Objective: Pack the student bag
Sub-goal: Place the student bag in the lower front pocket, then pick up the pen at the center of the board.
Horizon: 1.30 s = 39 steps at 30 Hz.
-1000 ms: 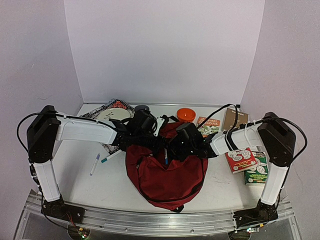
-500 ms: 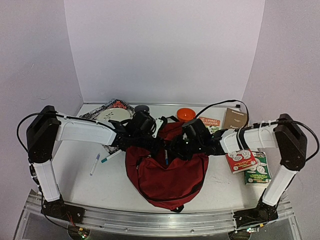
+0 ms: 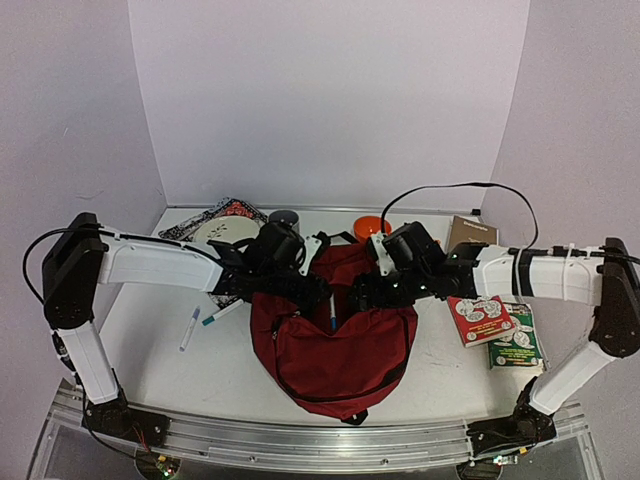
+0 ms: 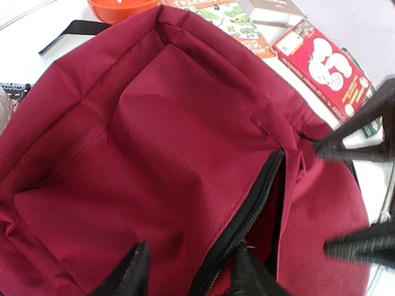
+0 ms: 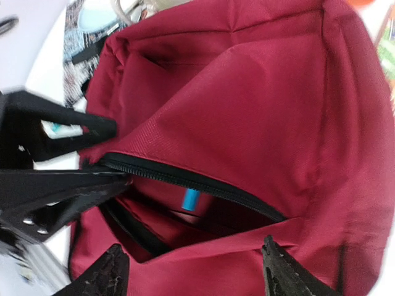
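Observation:
The student bag point(image 3: 335, 355), a dark red backpack, lies in the middle of the table with its front pocket zip open. My left gripper point(image 3: 306, 292) is open at the left end of the opening. In the left wrist view its fingertips point(image 4: 247, 274) straddle the black zip edge point(image 4: 259, 197) with fabric between them, not pinched. My right gripper point(image 3: 366, 296) is open at the right end, its fingers point(image 5: 281, 268) spread wide over the pocket's lower lip. A blue pen cap point(image 5: 191, 198) shows inside the pocket.
Two markers point(image 3: 190, 326) lie on the table left of the bag. A patterned book with a plate point(image 3: 225, 226) and a dark cup point(image 3: 284, 217) sit behind. An orange bowl point(image 3: 372, 224), a brown book point(image 3: 470, 235) and red and green books point(image 3: 482, 320) are at the right.
Both grippers have opened; the left was shut on the bag's zip edge and has let go. The right arm has stretched out, its gripper moving slightly back and right.

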### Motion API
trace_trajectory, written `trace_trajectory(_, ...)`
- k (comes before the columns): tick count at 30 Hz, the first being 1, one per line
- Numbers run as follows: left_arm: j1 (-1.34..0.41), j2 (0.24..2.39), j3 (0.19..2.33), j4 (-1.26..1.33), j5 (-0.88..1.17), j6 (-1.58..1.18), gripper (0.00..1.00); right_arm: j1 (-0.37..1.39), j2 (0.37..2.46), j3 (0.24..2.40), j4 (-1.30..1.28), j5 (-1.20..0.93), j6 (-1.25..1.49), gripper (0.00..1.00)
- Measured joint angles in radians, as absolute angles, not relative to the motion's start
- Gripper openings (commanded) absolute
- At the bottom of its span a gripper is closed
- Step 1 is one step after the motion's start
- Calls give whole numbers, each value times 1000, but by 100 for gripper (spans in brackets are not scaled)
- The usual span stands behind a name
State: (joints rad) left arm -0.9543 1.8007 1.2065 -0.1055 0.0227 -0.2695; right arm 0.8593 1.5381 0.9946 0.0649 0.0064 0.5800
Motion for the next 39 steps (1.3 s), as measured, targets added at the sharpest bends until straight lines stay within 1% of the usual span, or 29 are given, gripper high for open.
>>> trace_trajectory(4,-953,1756,1166,-111,14,-273,69,859,1517,997,20,34,468,82)
trace_trajectory(8,-936,1676,1128,-139,-7,-280,75,859,1499,1001,-2,64,369,86)
trace_trajectory(12,-880,1590,1082,-173,-30,-291,81,859,1483,1010,-24,97,280,88)
trace_trajectory(18,-794,1521,1021,-271,-89,-291,81,859,1438,1011,-38,122,215,92)
trace_trajectory(22,-733,1522,1010,-352,-107,-292,77,859,1428,1011,-38,121,195,93)
trace_trajectory(25,-655,1536,1010,-395,-98,-293,74,859,1428,1011,-39,120,185,94)
trace_trajectory(29,-569,1576,1010,-450,-90,-294,73,859,1428,1011,-41,120,180,95)
trace_trajectory(33,-543,1606,1008,-490,-53,-294,69,859,1428,1011,-40,116,178,98)
trace_trajectory(39,-518,1649,1006,-521,14,-293,65,859,1426,1002,-31,109,175,98)
